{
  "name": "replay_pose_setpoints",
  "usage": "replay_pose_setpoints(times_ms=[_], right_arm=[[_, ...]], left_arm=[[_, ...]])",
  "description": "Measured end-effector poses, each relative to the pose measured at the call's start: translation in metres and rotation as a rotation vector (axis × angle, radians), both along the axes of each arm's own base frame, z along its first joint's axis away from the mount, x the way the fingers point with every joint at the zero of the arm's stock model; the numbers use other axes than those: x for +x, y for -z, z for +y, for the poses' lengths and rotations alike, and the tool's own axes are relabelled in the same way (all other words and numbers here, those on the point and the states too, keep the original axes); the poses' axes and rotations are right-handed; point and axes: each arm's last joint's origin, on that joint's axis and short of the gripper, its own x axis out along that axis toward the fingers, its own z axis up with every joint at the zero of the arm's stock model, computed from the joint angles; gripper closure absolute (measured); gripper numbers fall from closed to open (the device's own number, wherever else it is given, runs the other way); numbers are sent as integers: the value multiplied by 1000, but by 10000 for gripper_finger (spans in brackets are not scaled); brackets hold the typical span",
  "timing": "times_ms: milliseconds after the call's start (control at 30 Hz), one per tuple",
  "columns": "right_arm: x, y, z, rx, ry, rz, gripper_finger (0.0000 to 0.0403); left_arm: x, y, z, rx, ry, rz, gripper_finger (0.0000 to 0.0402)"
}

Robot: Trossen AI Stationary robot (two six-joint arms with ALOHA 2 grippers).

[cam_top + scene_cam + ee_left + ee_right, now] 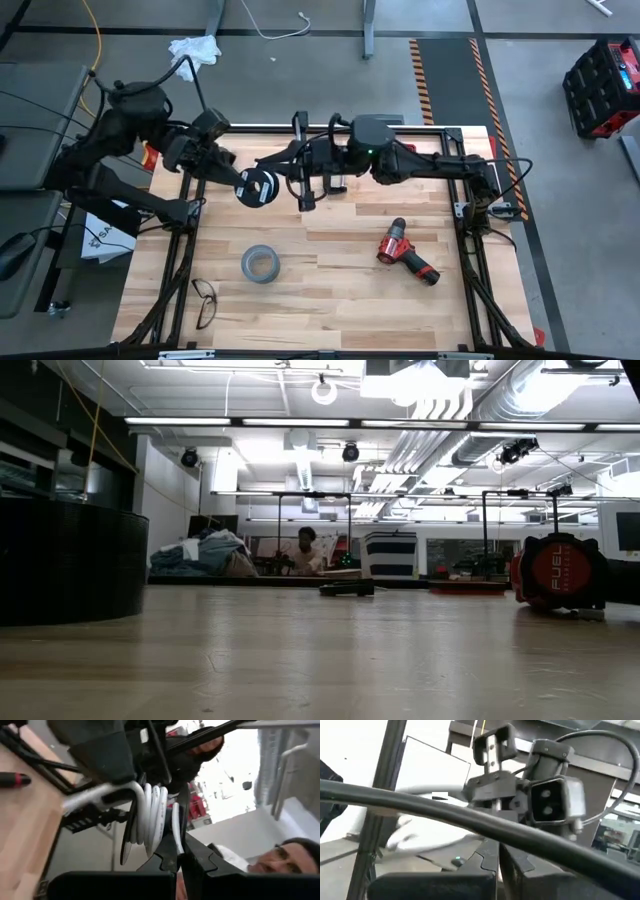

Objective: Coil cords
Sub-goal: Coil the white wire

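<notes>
The small black spool, white label up, is held above the table's far left part. Several turns of the thin white cord lie wound on it. My left gripper reaches it from the left and is shut on it. My right gripper comes from the right, just beyond the spool, and is shut. A free stretch of the cord runs from the coil toward it. Neither gripper shows in the low view. My left gripper pinches the rim of one of the spool's black flanges between its two fingers, beside the wound turns. The fingers come about level from the table's left. The spool is lifted clear of the table. My right gripper is shut where the cord's free stretch ends, about level from the right; its own body hides the place of contact. The stretch runs nearly straight back to the coil.
A grey tape roll lies on the wood nearer the front, a pair of glasses at the front left, a red drill at the right. The black frame edges the table. A person is far back beyond the table.
</notes>
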Motion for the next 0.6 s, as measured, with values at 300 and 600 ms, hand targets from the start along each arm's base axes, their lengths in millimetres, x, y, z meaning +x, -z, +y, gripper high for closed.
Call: replay_pose_setpoints(times_ms=[300, 600], right_arm=[[-3, -1, -24, 25, 72, 43, 401], [-3, 8, -49, 147, 88, 154, 402]], left_arm=[[-20, 26, 1, 109, 45, 235, 401], [-32, 62, 8, 553, -8, 501, 401]])
